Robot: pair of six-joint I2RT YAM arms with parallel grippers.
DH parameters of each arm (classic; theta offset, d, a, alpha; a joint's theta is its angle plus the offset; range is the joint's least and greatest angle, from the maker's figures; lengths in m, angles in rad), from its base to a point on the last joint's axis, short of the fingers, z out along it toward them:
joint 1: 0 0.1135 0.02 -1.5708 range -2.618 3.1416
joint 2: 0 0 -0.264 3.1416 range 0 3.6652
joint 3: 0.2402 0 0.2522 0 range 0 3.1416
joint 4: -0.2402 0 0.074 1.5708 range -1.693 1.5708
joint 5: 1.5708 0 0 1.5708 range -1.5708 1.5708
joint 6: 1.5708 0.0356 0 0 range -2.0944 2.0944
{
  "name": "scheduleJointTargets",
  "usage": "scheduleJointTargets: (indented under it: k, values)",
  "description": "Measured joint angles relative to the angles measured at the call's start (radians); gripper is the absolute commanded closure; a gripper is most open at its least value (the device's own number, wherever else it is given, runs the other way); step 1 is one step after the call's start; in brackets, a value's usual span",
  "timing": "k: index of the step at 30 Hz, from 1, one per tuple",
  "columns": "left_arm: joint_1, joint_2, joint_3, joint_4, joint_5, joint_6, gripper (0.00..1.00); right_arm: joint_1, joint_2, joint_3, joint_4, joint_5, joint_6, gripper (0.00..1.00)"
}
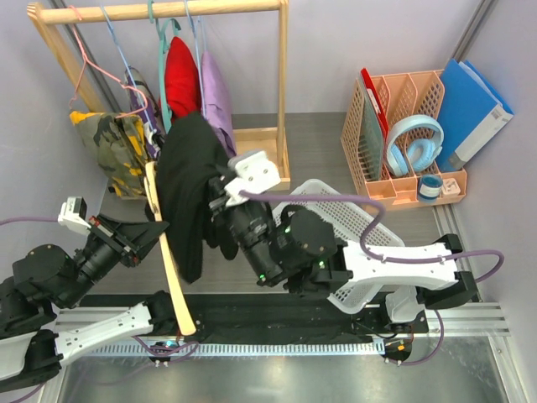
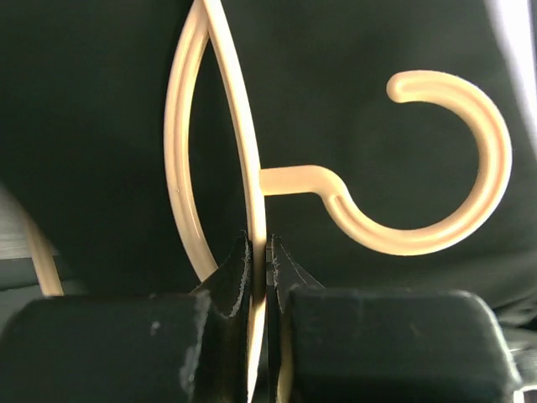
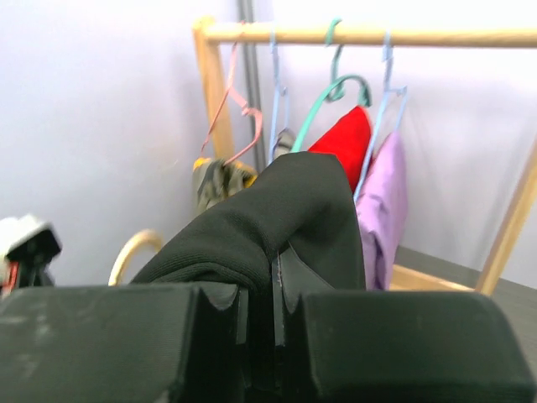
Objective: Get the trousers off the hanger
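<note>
Open room is left on the grey table (image 1: 315, 143) between the wooden rack (image 1: 284, 84) and the orange organizer (image 1: 359, 126), behind the white basket (image 1: 357, 214). The way behind the trousers (image 1: 189, 193) is barred by the rack, whose red garment (image 1: 180, 75) and purple garment (image 1: 216, 96) are hung just above the black cloth. To the left, passage is narrowed by the camouflage garment (image 1: 113, 147) and by the left gripper (image 1: 158, 231), which is clamped on the hanger (image 1: 174, 277). To the right, the space is filled by the right gripper (image 1: 220, 201), closed on the trousers, and by the basket beside its arm. A narrow gap of table is left between the 2 arms, below the trousers.
</note>
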Motion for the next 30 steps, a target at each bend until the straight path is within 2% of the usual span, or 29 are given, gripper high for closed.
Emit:
scheduleJointTargets:
  k: [7, 11, 23, 30]
  values:
    - [0.000, -0.002, -0.003, -0.040, -0.034, 0.011, 1.00, -0.064, -0.089, 0.054, -0.049, 0.012, -0.036, 0.99]
    - [0.000, 0.000, -0.001, -0.043, -0.042, 0.030, 1.00, -0.094, -0.202, -0.018, -0.040, 0.056, -0.081, 0.99]
    - [0.000, 0.031, 0.003, -0.003, -0.014, 0.108, 1.00, -0.163, -0.674, -0.616, 0.031, 0.356, -0.189, 0.99]
    - [0.000, 0.057, 0.028, 0.026, 0.013, 0.156, 1.00, -0.172, -0.883, -0.809, -0.151, 0.498, -0.076, 0.99]
